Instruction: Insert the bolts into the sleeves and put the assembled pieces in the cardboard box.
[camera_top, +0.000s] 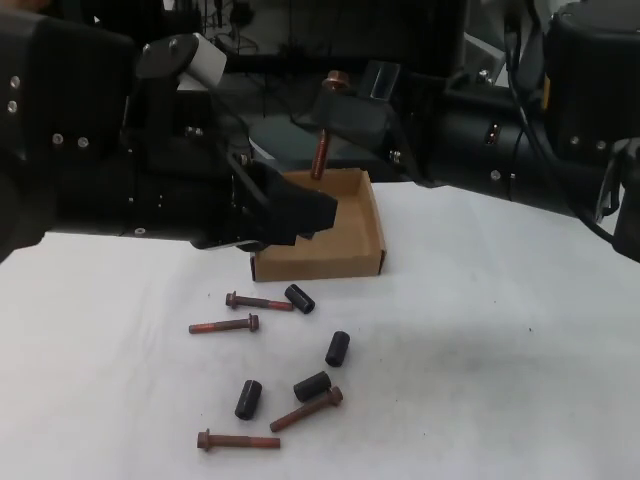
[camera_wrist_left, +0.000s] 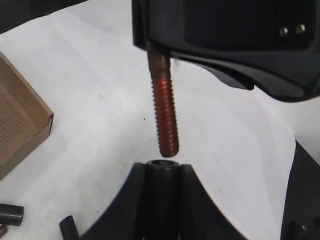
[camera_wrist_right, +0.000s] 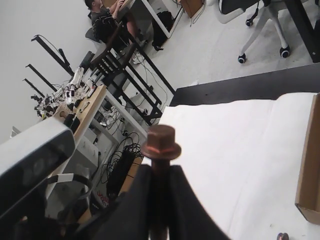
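Bolt held upright by the right gripper hangs with its tip just above the sleeve clamped in the left gripper.

We see two bulky arms in matte black. Our left arm carries small silver screws along its housing and a pale grey block on top. Our right arm has black cables looping over it, a yellow mark and a tiny red dot. The left end effector and the right end effector have smooth black fingers that flare wide toward the base
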